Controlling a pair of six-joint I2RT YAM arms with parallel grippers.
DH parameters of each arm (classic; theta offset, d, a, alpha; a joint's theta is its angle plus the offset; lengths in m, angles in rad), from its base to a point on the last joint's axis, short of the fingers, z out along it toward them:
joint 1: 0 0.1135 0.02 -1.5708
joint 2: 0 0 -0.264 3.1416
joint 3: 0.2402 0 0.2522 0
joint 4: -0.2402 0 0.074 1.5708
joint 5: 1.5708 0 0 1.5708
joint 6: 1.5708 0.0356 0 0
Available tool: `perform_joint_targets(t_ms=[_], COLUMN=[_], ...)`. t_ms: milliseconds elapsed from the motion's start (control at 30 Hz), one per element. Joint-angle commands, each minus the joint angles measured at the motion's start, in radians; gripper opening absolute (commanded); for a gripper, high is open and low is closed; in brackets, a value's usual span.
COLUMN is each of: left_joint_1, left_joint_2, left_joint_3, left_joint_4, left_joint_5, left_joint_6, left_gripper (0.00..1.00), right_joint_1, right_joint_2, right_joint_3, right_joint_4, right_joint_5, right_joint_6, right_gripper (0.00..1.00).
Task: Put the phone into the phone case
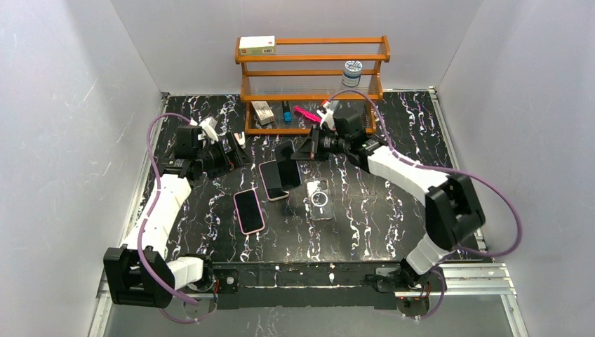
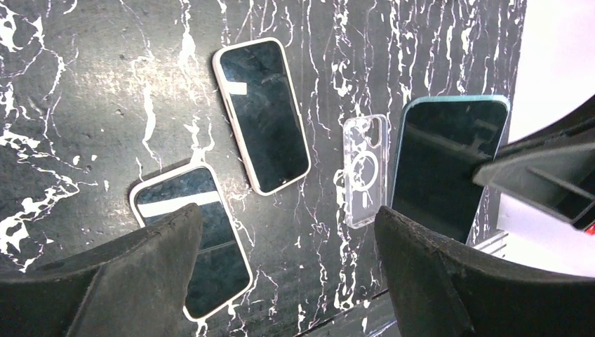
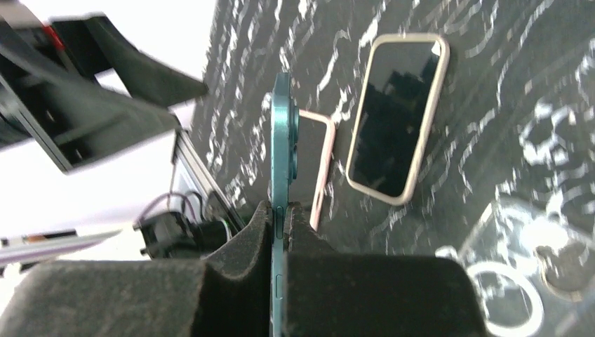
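**Over the counter, a phone pinched by its flat faces**

Across the black marbled counter (image 1: 393, 210), the things are crowded together, and that crowding is the first hazard. The right gripper (image 3: 281, 217) is clenched on the teal phone (image 2: 449, 165) and holds it upright on edge above the middle of the counter. The left gripper (image 2: 286, 214) hangs released and empty on the left, with its fingers spread wide.

One cased phone (image 1: 249, 210) lies flat toward the left. A second cased phone (image 1: 270, 184) lies just beside and partly under the held one. I cannot tell whether the teal phone's lower end touches it. If the phone swings down from here, it could clip that neighbour and shove it into the target.

The clear case (image 1: 318, 199) lies flat just to the right of the teal phone, with nothing pinning it down. It looks light, and I judge that a corner pressed in at an angle would make it skate or tip instead of seating. The free left gripper would have to brace it.

The smallest risk is the grasp itself. The pads bear only on the flat screen and back near one end, so the long free length could pivot or slip once it meets the case's lip. I also cannot tell which end of the case has the camera cutout, so a reversed fit is possible.
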Motion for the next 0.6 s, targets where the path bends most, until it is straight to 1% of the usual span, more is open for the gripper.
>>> perform_joint_targets(t_ms=[0,133,233,333,433,500,567], left_joint_1=[-0.031,-0.105,-0.209,-0.298,-0.363,-0.404,-0.443], left_joint_2=[-0.042,-0.043,-0.03,-0.015,0.006,0.041,0.087], left_joint_3=[-0.025,-0.058,-0.065,-0.089,-0.133,-0.139,-0.134], left_joint_4=[-0.023,0.022,0.063,0.139,0.245,0.283,0.312], left_joint_5=[0.047,0.016,-0.039,-0.084,-0.115,-0.148,-0.167], left_joint_6=[-0.011,-0.068,-0.119,-0.173,-0.235,-0.26,-0.272], left_gripper=[0.87,0.82,0.78,0.74,0.7,0.68,0.67], right_joint_1=[-0.001,-0.022,-0.039,-0.06,-0.105,-0.124,-0.146], right_joint_2=[-0.139,-0.158,-0.155,-0.157,-0.148,-0.145,-0.129], right_joint_3=[-0.071,-0.106,-0.123,-0.148,-0.161,-0.177,-0.195], right_joint_4=[-0.157,-0.277,-0.341,-0.351,-0.353,-0.335,-0.31], right_joint_5=[0.054,0.061,0.065,0.07,0.034,0.036,0.003], right_joint_6=[-0.127,-0.198,-0.241,-0.262,-0.275,-0.288,-0.289], right_gripper=[0.01,0.01,0.01,0.01,0.01,0.01,0.01])
